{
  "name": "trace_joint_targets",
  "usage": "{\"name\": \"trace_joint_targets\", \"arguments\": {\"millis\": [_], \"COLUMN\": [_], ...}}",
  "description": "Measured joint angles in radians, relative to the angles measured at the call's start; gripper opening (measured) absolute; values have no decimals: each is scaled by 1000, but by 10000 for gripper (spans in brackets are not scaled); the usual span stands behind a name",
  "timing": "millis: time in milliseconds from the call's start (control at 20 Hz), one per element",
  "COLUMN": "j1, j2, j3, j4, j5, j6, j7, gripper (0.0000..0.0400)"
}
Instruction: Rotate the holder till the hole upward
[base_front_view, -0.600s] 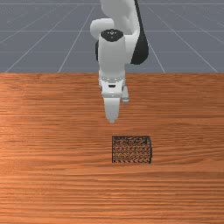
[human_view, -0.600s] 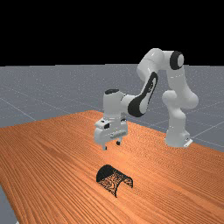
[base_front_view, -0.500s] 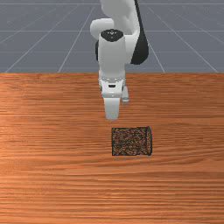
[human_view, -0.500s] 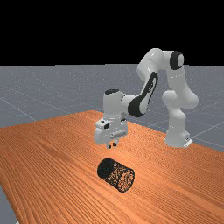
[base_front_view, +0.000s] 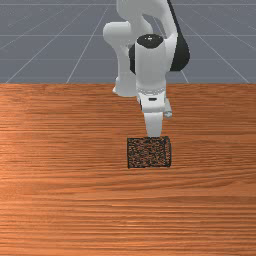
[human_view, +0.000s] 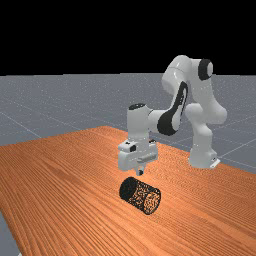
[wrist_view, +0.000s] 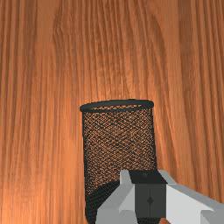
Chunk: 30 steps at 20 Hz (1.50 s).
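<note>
far view: the hand (human_view: 140, 173) points straight down, fingers together, seemingly above the holder (human_view: 139, 194).

The arm (human_view: 175, 77) was white, all smooth rounded tubes, with black joint covers (human_view: 168, 123) and a black round cap (base_front_view: 150, 41) flecked pale. Its whitish gripper (human_view: 140, 172) had a small dark slot (base_front_view: 152, 99) facing me, light grey fingers (wrist_view: 188, 203) and black pads (wrist_view: 158, 203).

You have one table (base_front_view: 55, 200), orange-brown wood, streaked grain; on it, one black mesh holder (base_front_view: 149, 153), lying on its side
</note>
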Motion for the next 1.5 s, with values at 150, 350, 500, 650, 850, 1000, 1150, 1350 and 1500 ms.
{"name": "trace_joint_targets", "arguments": {"millis": [150, 350, 500, 650, 850, 1000, 1150, 1350, 1500], "j1": [101, 158, 232, 270, 340, 314, 387, 534, 493], "j2": [40, 81, 165, 180, 324, 369, 415, 508, 412], "j3": [-4, 43, 40, 3, -67, -36, -98, -228, -175], "j4": [77, 129, 289, 263, 337, 298, 355, 577, 442], "j5": [-76, -39, -81, -147, -230, -184, -256, -411, -355], "j6": [-76, -40, -185, -119, -100, 12, -58, -399, -259], "j7": [141, 217, 304, 358, 437, 397, 474, 588, 559], "gripper": [0, 346, 388, 397, 400, 400, 400, 400, 400]}}
